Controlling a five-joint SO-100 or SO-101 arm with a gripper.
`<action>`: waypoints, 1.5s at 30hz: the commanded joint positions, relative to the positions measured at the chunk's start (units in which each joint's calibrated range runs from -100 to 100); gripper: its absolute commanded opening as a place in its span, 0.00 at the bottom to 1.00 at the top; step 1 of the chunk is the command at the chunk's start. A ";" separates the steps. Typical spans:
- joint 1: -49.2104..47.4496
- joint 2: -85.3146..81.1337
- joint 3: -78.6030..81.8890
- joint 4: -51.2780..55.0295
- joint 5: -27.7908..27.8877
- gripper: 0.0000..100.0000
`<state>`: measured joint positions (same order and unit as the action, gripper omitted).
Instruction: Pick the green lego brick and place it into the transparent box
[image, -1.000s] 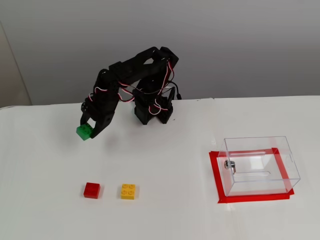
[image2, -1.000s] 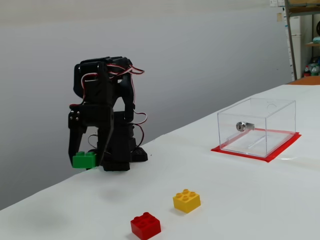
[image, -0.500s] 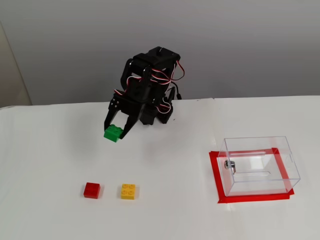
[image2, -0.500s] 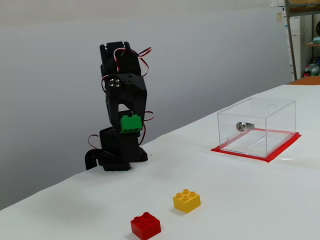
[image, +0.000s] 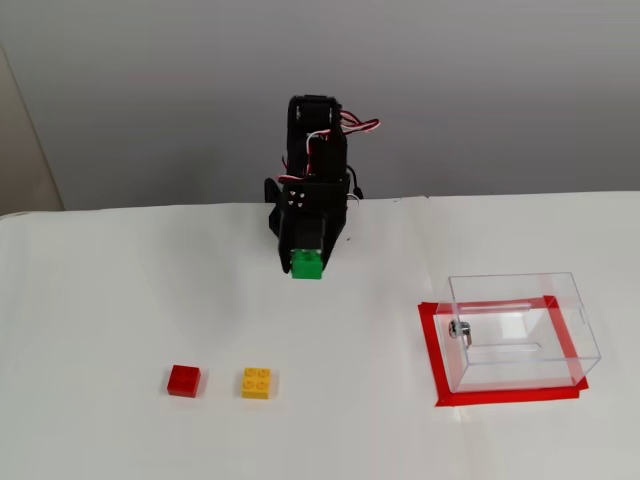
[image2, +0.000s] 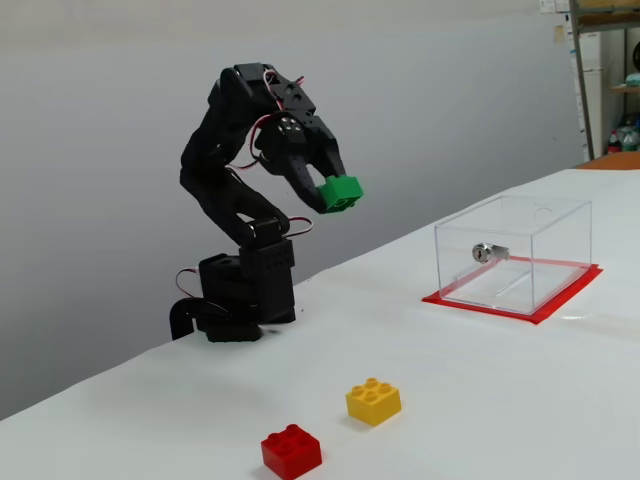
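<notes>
My black gripper (image: 306, 258) is shut on the green lego brick (image: 307, 265) and holds it well above the white table; in the other fixed view the gripper (image2: 335, 190) carries the brick (image2: 342, 192) at its tip. The transparent box (image: 520, 331) stands open-topped on a red tape frame at the right, apart from the gripper. It also shows in the other fixed view (image2: 512, 254), with a small metal fitting (image2: 484, 252) on its near wall.
A red brick (image: 183, 381) and a yellow brick (image: 258, 383) lie on the table in front of the arm; both show in the other fixed view too, the red brick (image2: 291, 451) and the yellow brick (image2: 373, 400). The arm's base (image2: 235, 300) stands at the table's back.
</notes>
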<state>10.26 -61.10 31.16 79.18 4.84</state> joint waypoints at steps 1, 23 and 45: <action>-8.22 -1.06 -2.86 -0.41 0.07 0.12; -56.06 8.87 -9.00 -1.89 0.49 0.12; -58.28 45.87 -30.61 -12.51 0.44 0.12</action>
<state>-46.58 -17.97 5.47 67.61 5.03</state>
